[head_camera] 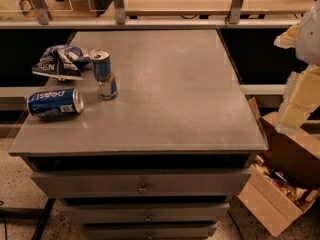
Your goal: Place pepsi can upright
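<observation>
Gripper [298,96] was seen at the far right edge of the view, off the right side of the cabinet top [165,99] and above an open cardboard box [280,184]. Whether it was open or closed could not be told. Pepsi can [55,102] was found lying on its side at the front-left corner of the top, close to the left edge and well apart from the gripper, so the task was judged not started. A slim can [103,74] stood upright near it, just behind and to the right, with a snack bag [60,61] further back. Risks as judged:

1. The whole top had to be crossed, and the slim can could be clipped and toppled by the arm on the way in.
2. The pepsi can could be set rolling by a glancing touch on its round wall, or shoved off the left edge by a push along its axis.
3. A shallow grip on the smooth wall could slip during the turn upright.
4. If released tilted or too near the edge, the can could be tipped over again or lost to the floor.
</observation>
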You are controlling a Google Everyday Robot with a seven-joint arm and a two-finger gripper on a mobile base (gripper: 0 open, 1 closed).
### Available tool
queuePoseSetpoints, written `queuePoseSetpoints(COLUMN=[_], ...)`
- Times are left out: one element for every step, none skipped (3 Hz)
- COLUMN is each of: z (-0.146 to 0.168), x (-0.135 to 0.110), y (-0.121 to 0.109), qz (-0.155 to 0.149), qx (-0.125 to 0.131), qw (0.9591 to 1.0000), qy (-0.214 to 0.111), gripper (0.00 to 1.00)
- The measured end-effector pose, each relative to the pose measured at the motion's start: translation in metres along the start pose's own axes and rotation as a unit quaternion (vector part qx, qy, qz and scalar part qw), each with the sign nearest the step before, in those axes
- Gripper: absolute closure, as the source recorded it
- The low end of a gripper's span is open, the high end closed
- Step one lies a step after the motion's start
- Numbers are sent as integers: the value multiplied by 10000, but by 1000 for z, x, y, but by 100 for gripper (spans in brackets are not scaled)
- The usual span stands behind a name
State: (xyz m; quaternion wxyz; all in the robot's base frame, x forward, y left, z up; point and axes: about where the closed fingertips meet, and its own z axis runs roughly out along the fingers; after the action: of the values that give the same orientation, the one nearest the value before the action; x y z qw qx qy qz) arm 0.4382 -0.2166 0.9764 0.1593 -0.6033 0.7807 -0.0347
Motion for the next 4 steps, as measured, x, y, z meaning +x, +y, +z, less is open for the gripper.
queuePoseSetpoints(z=[0, 4, 9, 13], x=[0, -39, -121, -208], y=[0, -8, -21, -23], qz=[0, -358, -1005, -1642], qx=[1, -22, 52, 73], qw=[10000, 9993, 9942, 9845], qy=[0, -117, -382, -615], gripper=[0, 0, 0, 0])
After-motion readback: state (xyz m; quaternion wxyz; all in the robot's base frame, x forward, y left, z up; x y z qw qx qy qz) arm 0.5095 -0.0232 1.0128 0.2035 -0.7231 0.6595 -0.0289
